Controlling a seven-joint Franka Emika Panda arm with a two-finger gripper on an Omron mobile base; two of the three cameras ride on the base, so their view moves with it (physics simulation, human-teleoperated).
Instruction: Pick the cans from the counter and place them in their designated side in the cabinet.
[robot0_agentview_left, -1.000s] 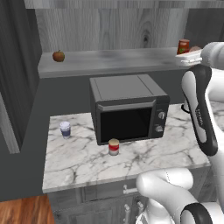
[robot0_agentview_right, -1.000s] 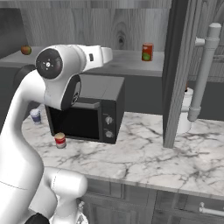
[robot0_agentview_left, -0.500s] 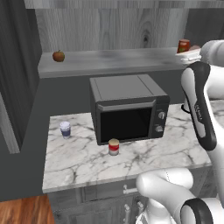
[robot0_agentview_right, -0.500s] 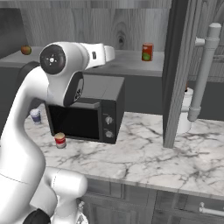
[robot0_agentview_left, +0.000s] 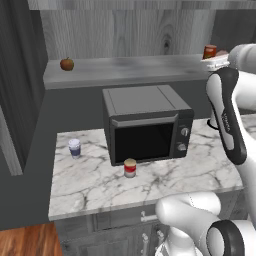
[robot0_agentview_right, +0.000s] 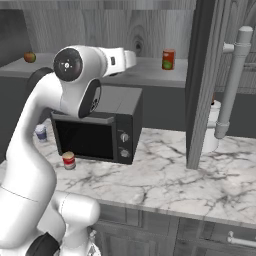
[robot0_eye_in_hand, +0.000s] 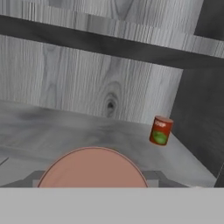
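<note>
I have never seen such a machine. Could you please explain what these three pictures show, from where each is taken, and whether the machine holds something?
This is a white robot arm in a simulated kitchen. Two pictures come from cameras behind the arm, one on its left and one on its right. The third looks along its claw, raised to the cabinet shelf. On the marble counter stand a black microwave, a red-and-white can and a white cup. On the shelf are an orange-red can and an apple. A round tan disc sits close to the hand camera. I cannot tell whether the claw grips it.
</note>
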